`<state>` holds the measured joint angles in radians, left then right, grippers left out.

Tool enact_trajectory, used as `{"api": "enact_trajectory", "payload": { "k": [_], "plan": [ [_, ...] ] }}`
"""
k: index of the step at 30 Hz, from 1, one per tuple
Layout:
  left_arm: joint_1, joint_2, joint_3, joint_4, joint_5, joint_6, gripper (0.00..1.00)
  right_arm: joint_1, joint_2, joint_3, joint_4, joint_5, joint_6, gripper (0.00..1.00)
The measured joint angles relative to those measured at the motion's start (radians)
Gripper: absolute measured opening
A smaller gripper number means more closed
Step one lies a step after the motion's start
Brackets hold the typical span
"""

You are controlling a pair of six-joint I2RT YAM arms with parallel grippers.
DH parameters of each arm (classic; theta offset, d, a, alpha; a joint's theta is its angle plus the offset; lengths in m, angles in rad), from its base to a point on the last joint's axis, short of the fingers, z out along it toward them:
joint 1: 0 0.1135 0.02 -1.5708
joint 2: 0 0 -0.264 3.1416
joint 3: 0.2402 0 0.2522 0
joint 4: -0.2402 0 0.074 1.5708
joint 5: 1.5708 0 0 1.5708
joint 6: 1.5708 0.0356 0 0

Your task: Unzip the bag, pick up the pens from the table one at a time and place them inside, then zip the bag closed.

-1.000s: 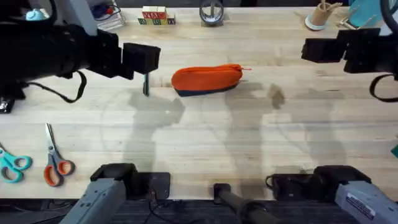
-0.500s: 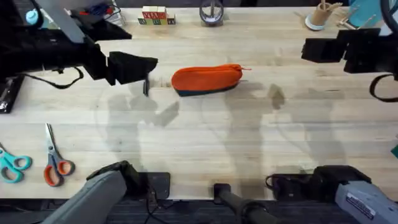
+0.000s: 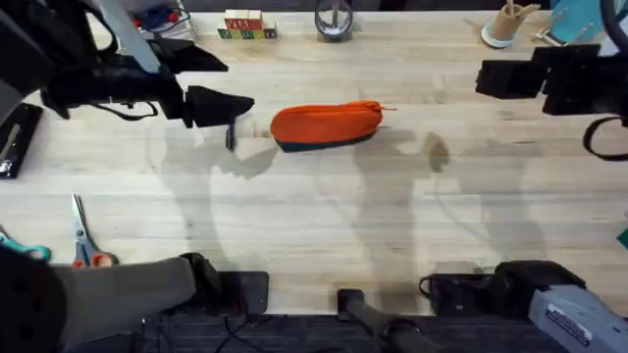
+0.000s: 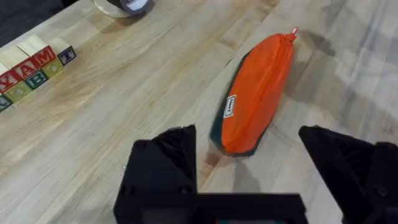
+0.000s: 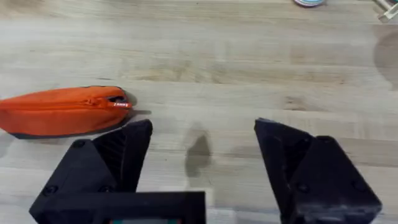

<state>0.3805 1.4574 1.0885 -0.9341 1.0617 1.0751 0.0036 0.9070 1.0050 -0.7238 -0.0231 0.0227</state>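
Looking down over my rig, I see the table [image 3: 324, 226], pale planked wood, taking up nearly everything, with shadows of the arms across its middle. The bag [image 3: 326, 126] lies on it, orange on top with a dark underside, its zipper pull at the end toward the right arm; from the right wrist view the zipper looks run fully to that end.

My left arm reaches in beside the bag, its gripper [image 3: 224, 106] just off the bag's near end, and from the left wrist view its fingers [image 4: 163, 163] stand spread wide with nothing between them, the bag [image 4: 254, 93] lying in front of the gap. A thin dark pen [image 3: 230, 138] sits on the wood just beside the bag, partly under that gripper, so I cannot see its full length.

My right gripper [image 3: 496, 78] hangs well apart from the bag on the far side, its fingers [image 5: 112, 163] likewise wide apart and bare, the bag [image 5: 62, 112] off to one side of them.

Farther from the bag along the table's back edge: a row of lettered wooden blocks [image 3: 245, 25], a tape roll [image 3: 334, 20], a small cup holder [image 3: 505, 25]. Near the front edge, well away from the bag, orange-handled scissors [image 3: 83, 240] lie flat.
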Motion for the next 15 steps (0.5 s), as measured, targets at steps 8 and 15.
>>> {"api": "enact_trajectory", "payload": {
  "k": [8, 15],
  "plan": [
    [0.000, 0.138, 0.001, -0.093, 0.104, 0.249, 0.993, 0.000, 0.000, 0.000, 0.000, 0.000, 0.000, 0.998],
    [0.000, 0.258, 0.002, -0.200, 0.182, 0.564, 0.993, 0.000, 0.000, 0.000, 0.000, 0.000, 0.000, 0.998]
  ]
}}
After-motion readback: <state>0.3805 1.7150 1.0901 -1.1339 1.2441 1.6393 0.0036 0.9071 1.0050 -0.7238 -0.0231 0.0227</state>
